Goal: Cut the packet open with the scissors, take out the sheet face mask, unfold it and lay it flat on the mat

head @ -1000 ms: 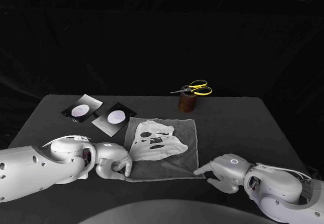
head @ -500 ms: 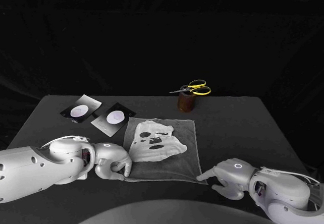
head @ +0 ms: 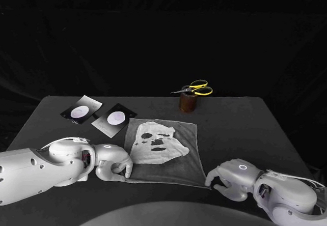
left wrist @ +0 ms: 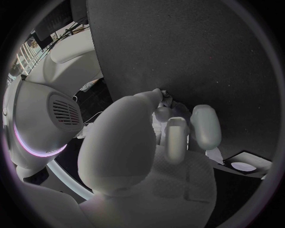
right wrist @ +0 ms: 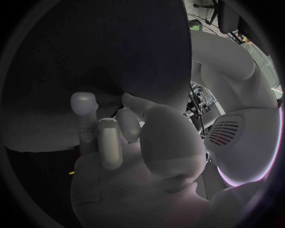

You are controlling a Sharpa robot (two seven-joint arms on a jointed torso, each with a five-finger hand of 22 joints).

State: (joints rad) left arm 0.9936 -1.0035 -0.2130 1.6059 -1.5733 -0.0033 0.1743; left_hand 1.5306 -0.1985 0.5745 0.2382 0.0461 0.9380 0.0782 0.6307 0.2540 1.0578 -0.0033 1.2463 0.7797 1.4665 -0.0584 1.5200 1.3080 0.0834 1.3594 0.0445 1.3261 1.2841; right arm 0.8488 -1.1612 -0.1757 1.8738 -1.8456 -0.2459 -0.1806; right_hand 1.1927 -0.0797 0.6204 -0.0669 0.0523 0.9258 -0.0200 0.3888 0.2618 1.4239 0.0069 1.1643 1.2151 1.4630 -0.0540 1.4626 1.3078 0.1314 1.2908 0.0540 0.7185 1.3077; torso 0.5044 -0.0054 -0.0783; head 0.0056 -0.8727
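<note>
On the bench [head: 265, 128] the work looked very nearly finished. The sheet face mask [head: 158, 143] lay opened out on the grey mat [head: 182, 170], toward its far half, with the eye and mouth holes plainly showing. Its far edge seemed a little rumpled, so I judged it spread but perhaps not perfectly smooth.

A dark packet [head: 115, 119] lay just beside the mat's far left corner, touching or nearly touching it, and a second packet [head: 80, 111] sat next to that. Which one had given up the mask I could not tell. The scissors [head: 196, 88] stood in a brown holder [head: 186, 104] at the back of the bench, well apart from both hands, so the cutting appeared to be over.

The left hand [head: 111, 164] sat at the mat's near left corner with its fingers curled in. It was pinching the cloth. The right hand [head: 230, 178] was at the near right corner, its fingers drawn together and curled, with the cloth's corner between them.

By my reading, cutting, taking out and unfolding were done. What remained was at most a last smoothing of the mask and drawing the hands clear.
</note>
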